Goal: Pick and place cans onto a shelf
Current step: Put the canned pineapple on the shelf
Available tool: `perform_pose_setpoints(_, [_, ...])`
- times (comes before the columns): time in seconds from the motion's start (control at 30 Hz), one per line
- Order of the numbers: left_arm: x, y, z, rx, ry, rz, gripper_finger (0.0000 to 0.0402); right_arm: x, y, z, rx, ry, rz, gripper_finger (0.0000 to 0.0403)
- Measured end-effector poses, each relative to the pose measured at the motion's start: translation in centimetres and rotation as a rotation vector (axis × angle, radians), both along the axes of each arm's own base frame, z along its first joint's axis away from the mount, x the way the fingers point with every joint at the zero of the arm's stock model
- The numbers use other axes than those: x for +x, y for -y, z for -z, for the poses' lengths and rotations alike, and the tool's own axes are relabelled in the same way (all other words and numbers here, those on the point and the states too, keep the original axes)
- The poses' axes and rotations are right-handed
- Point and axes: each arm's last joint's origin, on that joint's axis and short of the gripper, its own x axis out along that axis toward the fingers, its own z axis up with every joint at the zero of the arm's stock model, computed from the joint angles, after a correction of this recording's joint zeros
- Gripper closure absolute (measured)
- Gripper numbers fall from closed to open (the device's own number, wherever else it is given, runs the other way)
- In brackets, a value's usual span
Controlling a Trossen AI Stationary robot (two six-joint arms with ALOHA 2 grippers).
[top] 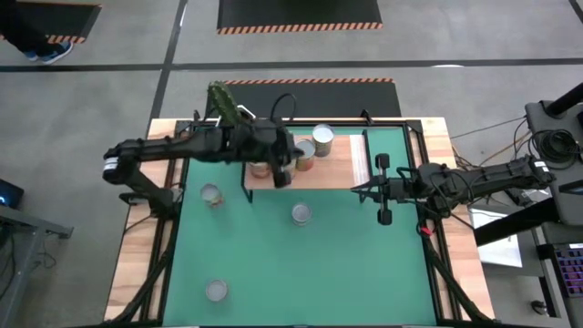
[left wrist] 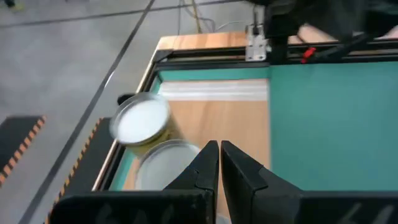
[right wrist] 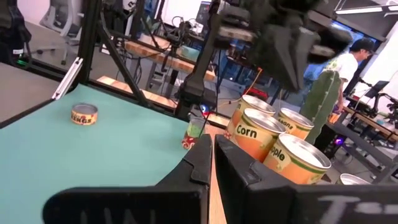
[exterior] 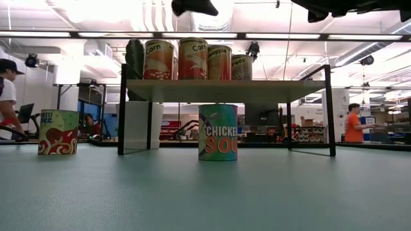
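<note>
Both sets of jaws stand fully closed with nothing between them. My left gripper [top: 284, 175] hangs above the shelf [top: 342, 167], over the near edge of the can cluster; its two fingers meet tip to tip in the left wrist view, holding nothing. My right gripper [top: 362, 189] waits off the shelf's striped end, well above the green mat [top: 310, 264], fingers likewise pressed together and empty.

Working from largest to smallest: the shelf sits at the far edge of the mat, and five cans [exterior: 192, 59] stand on its plank in a tight group toward the cactus [top: 221, 98] end. Three cans remain on the mat: one [top: 210, 194] near the left arm's side, one [top: 301, 213] just in front of the shelf, one [top: 216, 291] at the near edge, well apart from both grippers.

I judge the step in hand to be the left arm's retreat from a placed can before the next pick. To do it well, I lift straight up until the fingers clear the can tops, then translate; a sideways move at this height risks toppling the cluster. I open the jaws only once above the next can, centre them on its rim, and descend vertically.

The shelf cans lie directly under and just ahead of the left fingertips [left wrist: 214, 152]; the right jaws have them a short reach ahead.
</note>
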Motion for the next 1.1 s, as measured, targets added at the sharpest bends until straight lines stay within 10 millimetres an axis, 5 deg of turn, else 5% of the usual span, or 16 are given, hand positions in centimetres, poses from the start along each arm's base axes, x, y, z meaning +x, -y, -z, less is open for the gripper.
perform_pose_setpoints(0.33, [1.3,-3.2,2.1,-0.059,-0.043,-0.066,0.0402,0.0,0.0,0.0,0.0,-0.003,0.002,0.0394])
perform_pose_setpoints(1.1, [2.0,-5.0,3.7,-0.02,-0.11,-0.079,0.0402,0.0,0.0,0.0,0.0,-0.005,0.006,0.0394])
